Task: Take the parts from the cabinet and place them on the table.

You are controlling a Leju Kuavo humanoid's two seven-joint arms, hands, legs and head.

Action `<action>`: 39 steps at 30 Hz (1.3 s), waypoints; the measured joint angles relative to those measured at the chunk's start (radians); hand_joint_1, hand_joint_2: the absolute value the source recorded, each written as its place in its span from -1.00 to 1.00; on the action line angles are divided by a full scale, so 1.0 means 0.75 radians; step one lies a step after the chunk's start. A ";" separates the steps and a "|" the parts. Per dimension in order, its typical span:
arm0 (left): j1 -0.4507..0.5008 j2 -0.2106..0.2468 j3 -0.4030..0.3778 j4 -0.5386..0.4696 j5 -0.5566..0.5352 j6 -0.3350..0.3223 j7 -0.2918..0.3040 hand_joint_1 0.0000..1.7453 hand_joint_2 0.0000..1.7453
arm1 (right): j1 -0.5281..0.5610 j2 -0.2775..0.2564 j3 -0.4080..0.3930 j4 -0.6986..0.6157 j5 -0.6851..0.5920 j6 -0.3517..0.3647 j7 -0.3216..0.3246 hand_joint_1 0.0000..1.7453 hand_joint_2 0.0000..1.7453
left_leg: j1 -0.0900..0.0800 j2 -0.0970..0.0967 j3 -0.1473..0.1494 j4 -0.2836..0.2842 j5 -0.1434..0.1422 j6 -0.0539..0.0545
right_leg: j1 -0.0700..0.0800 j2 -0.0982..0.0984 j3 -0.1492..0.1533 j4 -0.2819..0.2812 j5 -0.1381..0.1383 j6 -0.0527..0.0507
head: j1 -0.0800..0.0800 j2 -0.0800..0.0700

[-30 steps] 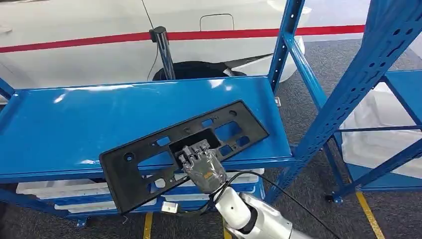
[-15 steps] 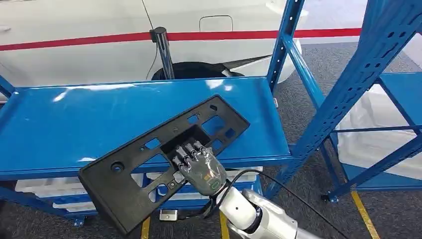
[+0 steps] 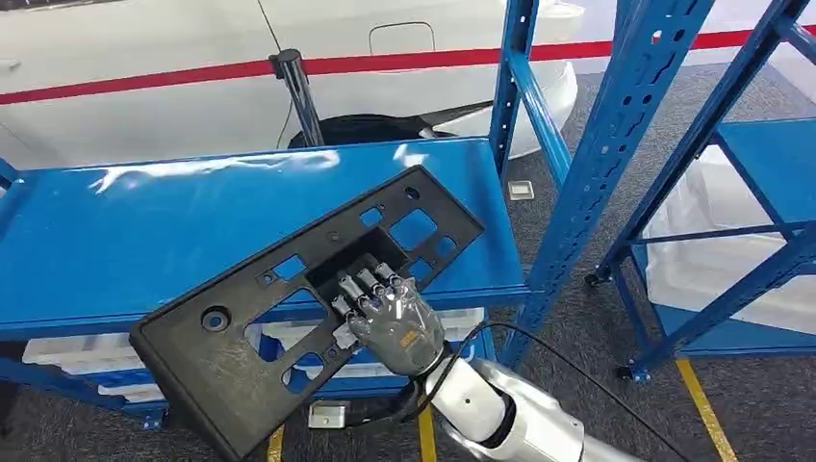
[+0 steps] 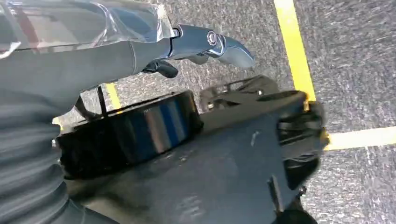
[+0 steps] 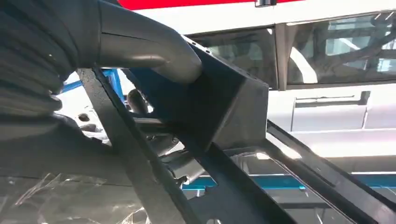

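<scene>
1. right robot hand point(image 3: 393, 322): fingers hooked into the central opening of the black panel point(image 3: 289, 298), gripping it.
2. black panel: tilted, lifted above the front edge of the blue shelf point(image 3: 144, 231).
3. left robot hand point(image 4: 205, 44): hangs over grey floor; grip cannot be told.

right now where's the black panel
Head view, low centre: the black panel is held by the right robot hand, tilted over the blue shelf's front edge.

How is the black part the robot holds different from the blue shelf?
The black part is tilted and full of cutouts; the blue shelf lies level and solid. The part is matte; the shelf is glossy. The right hand holds the part; nothing holds the shelf. Both are flat and long.
</scene>
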 joint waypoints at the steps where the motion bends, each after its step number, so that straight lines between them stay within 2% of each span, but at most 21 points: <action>1: -0.001 0.000 0.000 0.000 -0.003 0.001 0.000 -1.00 1.00 | 0.000 0.000 0.000 -0.003 0.001 -0.007 -0.001 1.00 1.00 | -0.003 0.000 0.047 -0.077 0.041 0.009 | 0.004 0.000 -0.005 0.000 0.006 0.000 | 0.000 0.000; 3: -0.007 0.000 0.000 0.000 -0.006 0.001 0.001 -1.00 1.00 | -0.002 -0.001 0.000 -0.014 0.011 -0.028 -0.001 1.00 1.00 | -0.015 0.000 0.210 -0.366 0.151 0.039 | 0.011 0.001 -0.013 0.000 0.018 0.002 | 0.000 0.000; 4: -0.012 0.001 0.000 0.000 -0.007 0.001 0.001 -1.00 1.00 | -0.002 -0.001 -0.001 -0.019 0.016 -0.040 -0.002 1.00 1.00 | -0.022 0.000 0.271 -0.476 0.159 0.056 | 0.005 0.002 -0.017 0.000 0.025 0.003 | 0.000 0.000; 6: -0.019 -0.002 -0.002 0.000 -0.009 0.002 0.003 -1.00 1.00 | -0.002 -0.005 -0.002 -0.027 0.021 -0.064 -0.004 1.00 1.00 | -0.037 0.001 0.265 -0.492 0.185 0.038 | 0.013 -0.001 -0.023 -0.003 0.042 0.020 | 0.000 0.000; 9: -0.013 -0.004 -0.010 0.000 -0.013 0.002 0.009 -1.00 1.00 | -0.002 -0.007 -0.002 -0.041 0.028 -0.097 -0.012 1.00 1.00 | -0.034 -0.001 0.241 -0.507 0.211 0.061 | 0.011 -0.002 -0.030 -0.018 0.073 0.048 | 0.000 0.000; 11: -0.017 -0.006 -0.012 0.000 -0.016 0.003 0.012 -1.00 1.00 | -0.001 -0.013 -0.003 -0.048 0.028 -0.120 -0.020 1.00 1.00 | -0.025 0.005 0.221 -0.520 0.247 0.074 | 0.008 -0.004 -0.070 0.068 -0.050 0.060 | 0.002 0.000; 13: -0.020 -0.008 -0.018 0.000 -0.020 0.003 0.012 -1.00 1.00 | 0.005 -0.017 -0.003 -0.054 0.029 -0.128 -0.022 1.00 1.00 | -0.027 0.005 0.192 -0.519 0.272 0.080 | 0.007 -0.004 -0.127 0.271 -0.196 0.065 | 0.003 0.000; 14: -0.020 -0.008 -0.022 0.000 -0.021 0.003 0.012 -1.00 1.00 | 0.009 -0.020 -0.002 -0.056 0.029 -0.130 -0.022 1.00 1.00 | -0.028 0.006 0.175 -0.517 0.284 0.080 | 0.007 -0.004 -0.149 0.374 -0.233 0.069 | 0.003 0.000; 16: -0.019 -0.008 -0.023 0.000 -0.023 0.003 0.013 -1.00 1.00 | 0.017 -0.025 -0.002 -0.058 0.029 -0.133 -0.025 1.00 1.00 | -0.026 0.008 0.145 -0.511 0.303 0.074 | 0.005 -0.005 -0.114 0.398 -0.184 0.073 | 0.003 0.000; 18: -0.019 -0.008 -0.024 0.000 -0.023 0.003 0.013 -1.00 1.00 | 0.019 -0.028 -0.002 -0.062 0.029 -0.133 -0.031 1.00 1.00 | -0.022 0.008 0.122 -0.502 0.318 0.065 | -0.001 -0.006 0.029 0.199 -0.091 0.074 | 0.003 0.000; 19: -0.020 -0.008 -0.025 0.000 -0.023 0.003 0.013 -1.00 1.00 | 0.018 -0.028 -0.002 -0.067 0.029 -0.133 -0.032 1.00 1.00 | -0.023 0.007 0.114 -0.493 0.322 0.058 | -0.006 -0.007 0.115 0.072 -0.077 0.078 | 0.003 0.000; 20: -0.021 -0.007 -0.025 0.000 -0.023 0.003 0.013 -1.00 1.00 | 0.017 -0.028 -0.003 -0.073 0.029 -0.133 -0.034 1.00 1.00 | -0.032 0.006 0.102 -0.481 0.324 0.053 | -0.004 -0.005 0.171 -0.023 -0.109 0.076 | 0.003 0.000; 24: -0.022 -0.006 -0.028 0.000 -0.025 0.004 0.014 -1.00 1.00 | 0.019 -0.027 -0.003 -0.083 0.026 -0.134 -0.040 1.00 1.00 | -0.028 0.005 0.085 -0.478 0.357 0.016 | 0.004 -0.003 0.142 -0.027 -0.091 0.030 | 0.001 0.000; 25: -0.022 -0.006 -0.028 0.000 -0.026 0.004 0.017 -1.00 1.00 | 0.017 -0.028 -0.003 -0.084 0.025 -0.134 -0.042 1.00 1.00 | -0.020 0.004 0.072 -0.460 0.332 0.012 | -0.002 -0.010 0.133 -0.030 -0.077 0.013 | 0.001 0.000; 28: -0.022 -0.006 -0.031 0.000 -0.027 0.004 0.020 -1.00 1.00 | 0.018 -0.028 -0.003 -0.090 0.018 -0.134 -0.044 1.00 1.00 | -0.015 0.005 -0.020 -0.192 0.097 -0.012 | -0.001 -0.008 0.078 -0.030 -0.036 -0.006 | 0.000 0.000; 29: -0.022 -0.006 -0.031 0.000 -0.027 0.004 0.020 -1.00 1.00 | 0.019 -0.028 -0.003 -0.091 0.016 -0.134 -0.044 1.00 1.00 | -0.015 0.005 -0.044 -0.084 0.051 -0.015 | 0.001 -0.008 0.058 -0.029 -0.022 -0.007 | 0.000 0.000; 30: -0.022 -0.006 -0.031 0.000 -0.027 0.005 0.021 -1.00 1.00 | 0.020 -0.028 -0.003 -0.091 0.015 -0.134 -0.044 1.00 1.00 | -0.016 0.005 -0.048 -0.030 0.052 -0.015 | 0.003 -0.008 0.042 -0.028 -0.010 -0.007 | 0.000 0.000; 32: -0.022 -0.006 -0.031 0.000 -0.029 0.007 0.023 -1.00 1.00 | 0.022 -0.028 -0.003 -0.091 0.011 -0.134 -0.044 1.00 1.00 | -0.017 0.004 0.022 -0.083 0.140 -0.005 | 0.008 -0.008 0.008 -0.027 0.016 -0.007 | 0.000 0.000; 34: -0.026 -0.006 -0.032 0.000 -0.029 0.008 0.025 -1.00 1.00 | 0.022 -0.028 -0.003 -0.091 0.001 -0.133 -0.044 1.00 1.00 | -0.027 0.004 0.181 -0.316 0.213 0.022 | 0.015 -0.006 -0.017 -0.027 0.042 -0.003 | 0.000 0.000; 36: -0.034 -0.004 -0.032 0.000 -0.029 0.012 0.026 -1.00 1.00 | 0.021 -0.028 -0.006 -0.092 -0.016 -0.130 -0.037 1.00 1.00 | -0.040 0.004 0.313 -0.540 0.171 0.048 | 0.020 -0.009 -0.027 -0.026 0.061 0.007 | 0.000 0.000; 39: -0.033 -0.005 -0.032 0.000 -0.027 0.014 0.026 -1.00 1.00 | 0.021 -0.027 -0.012 -0.093 -0.053 -0.112 -0.030 1.00 1.00 | -0.049 0.004 0.289 -0.532 0.199 0.054 | 0.012 -0.012 -0.032 -0.038 0.100 0.033 | 0.001 0.000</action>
